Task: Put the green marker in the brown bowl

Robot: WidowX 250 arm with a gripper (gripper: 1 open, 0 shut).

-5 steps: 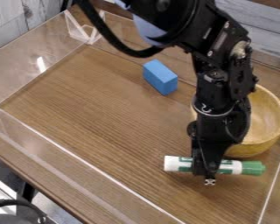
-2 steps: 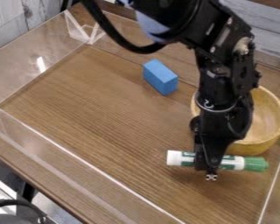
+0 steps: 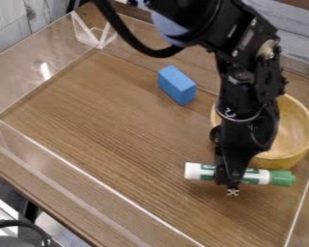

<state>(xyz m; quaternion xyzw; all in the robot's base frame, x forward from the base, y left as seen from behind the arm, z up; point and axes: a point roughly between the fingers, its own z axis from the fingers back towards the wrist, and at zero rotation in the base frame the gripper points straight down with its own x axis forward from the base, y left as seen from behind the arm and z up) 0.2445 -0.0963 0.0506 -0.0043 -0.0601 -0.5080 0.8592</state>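
The green marker (image 3: 200,173) is held crosswise above the front right of the wooden table, its green cap pointing right. My gripper (image 3: 231,182) points straight down over the marker's middle, its fingers closed on the barrel from both sides. The brown bowl (image 3: 296,143) stands just behind and to the right of the marker, partly hidden by the black arm. I see nothing inside the part of the bowl that shows.
A blue rectangular block (image 3: 177,85) lies behind the marker, toward the middle of the table. Clear plastic walls (image 3: 42,69) ring the table on the left and front. The table's right edge runs close past the bowl.
The marker sits a touch higher in the picture than a second ago, with the gripper still around it. Bowl and block have not moved.
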